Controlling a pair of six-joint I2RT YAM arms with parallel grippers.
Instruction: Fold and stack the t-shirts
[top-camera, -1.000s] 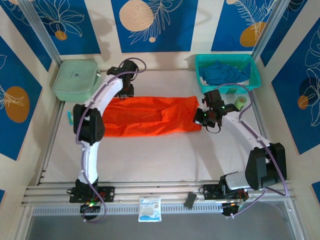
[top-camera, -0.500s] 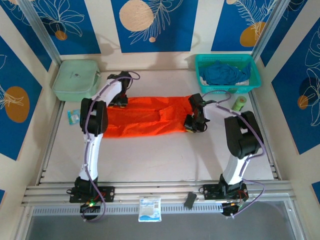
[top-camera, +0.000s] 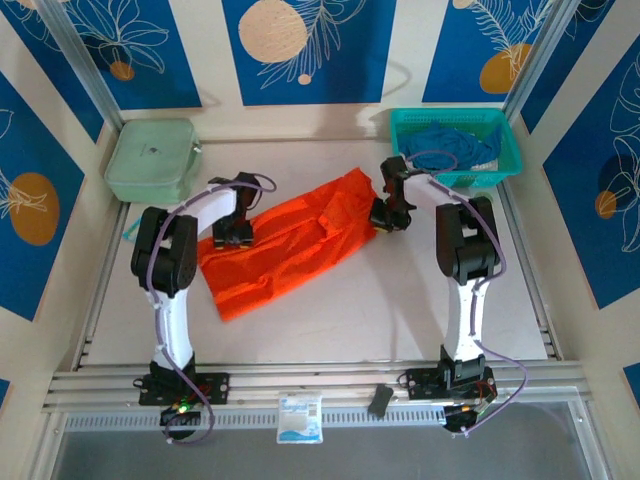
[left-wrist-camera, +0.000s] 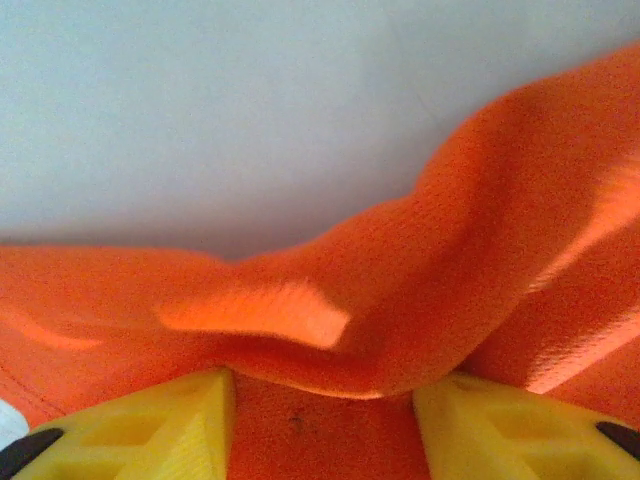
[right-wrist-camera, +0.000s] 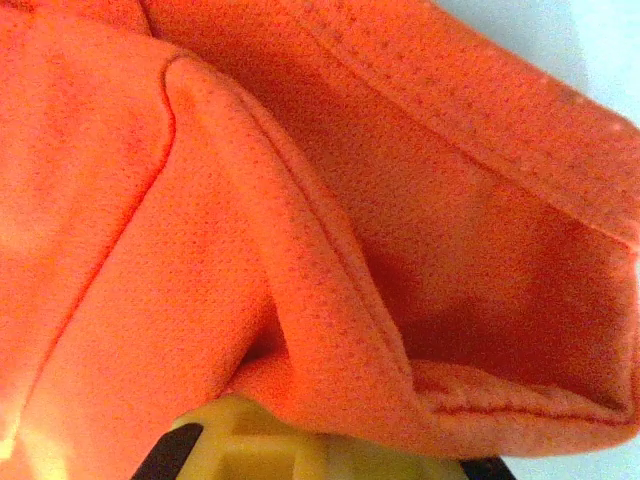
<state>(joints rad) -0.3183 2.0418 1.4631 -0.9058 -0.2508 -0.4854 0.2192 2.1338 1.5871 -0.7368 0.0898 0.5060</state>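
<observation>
The orange t-shirt (top-camera: 290, 245) lies slantwise on the table, its right end far and its left end near. My left gripper (top-camera: 232, 232) rests on its left part. In the left wrist view its yellow fingers (left-wrist-camera: 170, 425) stand apart, flat orange cloth (left-wrist-camera: 480, 250) lies between them, and a fold humps up just ahead of the gripper (left-wrist-camera: 318, 410). My right gripper (top-camera: 385, 213) is shut on the shirt's near right corner. In the right wrist view the hemmed cloth (right-wrist-camera: 200, 200) drapes over the gripper (right-wrist-camera: 320, 445). The dark blue t-shirt (top-camera: 448, 145) lies crumpled in the teal basket (top-camera: 508, 160).
A pale green case (top-camera: 150, 160) stands at the back left. The basket is close behind my right gripper. On the front rail lie a white packet (top-camera: 300, 417) and a small dark object (top-camera: 380, 401).
The orange shirt has swung from lying straight across to a slant. My right gripper carried its right end back toward the basket; my left gripper came nearer with the left end.
</observation>
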